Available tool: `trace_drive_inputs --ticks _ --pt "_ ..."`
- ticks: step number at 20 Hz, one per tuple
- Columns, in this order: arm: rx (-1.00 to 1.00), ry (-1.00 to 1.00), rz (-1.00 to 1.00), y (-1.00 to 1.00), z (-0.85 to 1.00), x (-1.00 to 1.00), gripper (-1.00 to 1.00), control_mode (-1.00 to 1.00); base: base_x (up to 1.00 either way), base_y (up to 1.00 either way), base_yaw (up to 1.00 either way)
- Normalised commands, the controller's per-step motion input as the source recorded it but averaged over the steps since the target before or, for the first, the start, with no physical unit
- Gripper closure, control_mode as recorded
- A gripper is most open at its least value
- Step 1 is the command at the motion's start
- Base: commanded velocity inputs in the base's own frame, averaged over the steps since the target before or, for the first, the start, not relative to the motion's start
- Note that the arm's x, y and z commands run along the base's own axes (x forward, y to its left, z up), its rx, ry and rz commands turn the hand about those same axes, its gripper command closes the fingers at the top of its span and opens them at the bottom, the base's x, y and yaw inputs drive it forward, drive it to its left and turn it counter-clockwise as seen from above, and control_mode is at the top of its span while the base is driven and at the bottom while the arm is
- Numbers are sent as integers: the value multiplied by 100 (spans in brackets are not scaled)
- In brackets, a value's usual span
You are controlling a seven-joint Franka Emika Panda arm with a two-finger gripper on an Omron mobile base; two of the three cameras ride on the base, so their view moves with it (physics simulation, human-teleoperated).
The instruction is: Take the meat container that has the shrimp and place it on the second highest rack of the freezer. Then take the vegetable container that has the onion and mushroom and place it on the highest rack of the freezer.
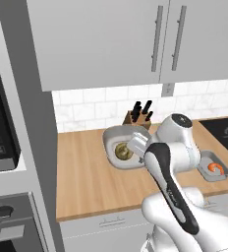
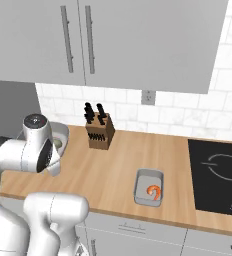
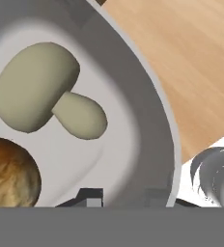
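The arm (image 1: 177, 162) is built of glossy white, rounded shells, swelling into fat cylindrical joints and narrowing between them. A long dark grey, almost black panel (image 1: 174, 189) runs along the forward link in the left base view (it widens at its upper end into a rounded cap). The uppermost joint ends in a flat dark disc (image 2: 34, 119) with a small whitish mark at its centre and a pale ring round it. Dark seams part the shells. The lowest segment (image 2: 55, 212) is a broad white drum.
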Motion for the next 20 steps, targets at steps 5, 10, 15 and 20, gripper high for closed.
trace_drive_inputs --ticks 5,10,15,20 --pt "0 -2 0 -38 100 -56 100 -100 0 0 0" --pt "0 8 0 -37 100 -39 100 -100 0 0 0" --pt "0 18 -4 -5 68 -55 100 -100 0 0 0" --pt "0 0 0 0 0 0 100 100 -100 4 3"
